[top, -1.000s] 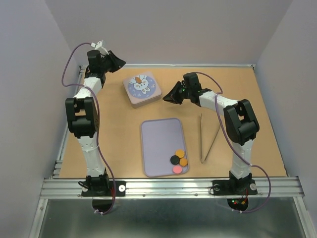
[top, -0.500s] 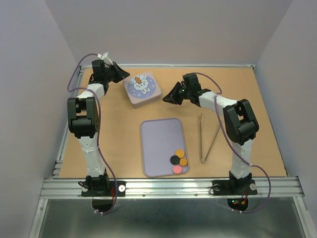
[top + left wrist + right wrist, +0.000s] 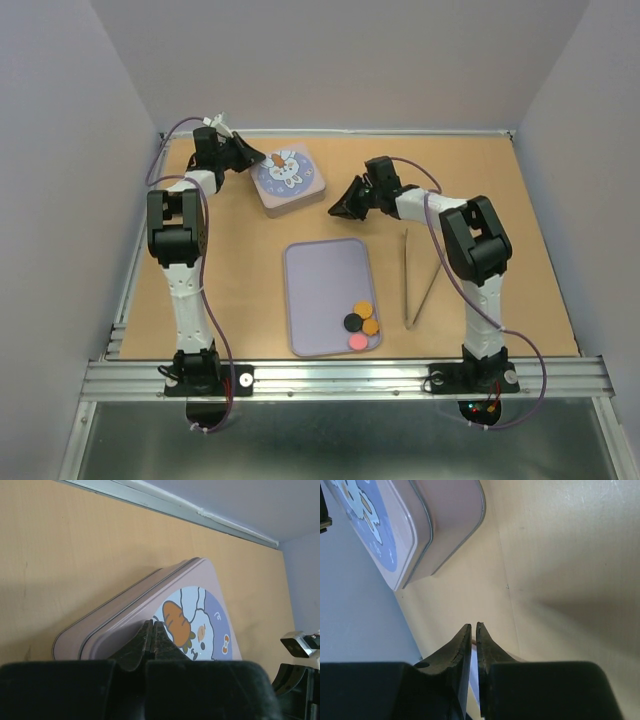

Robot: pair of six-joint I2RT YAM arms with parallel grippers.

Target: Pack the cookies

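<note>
Left gripper: fingertips pressed together, nothing between them. In the left wrist view the tips sit right at the near edge of the tin, against its lid rim (actual contact I cannot tell). From the top view the left gripper points at the tin's left side, arm stretched toward the table's far left corner.

Right gripper: fingers closed to a hairline slit, holding nothing. It hangs over bare table, with the tin near but apart from the tips. In the top view the right gripper is just off the tin's right side, aimed at it.

The tin is pinkish with a rounded square lid on, showing a rabbit and carrot picture on a blue round. It rests near the far edge of the table, left of centre, between the two grippers.

The cookies lie in a tight cluster in the near right corner of a lilac tray: two orange-brown, one black, at least one pink. The tray sits at the near middle of the table, well apart from both grippers.

Thin tongs lie flat just right of the tray, their legs spread toward the far edge.
</note>
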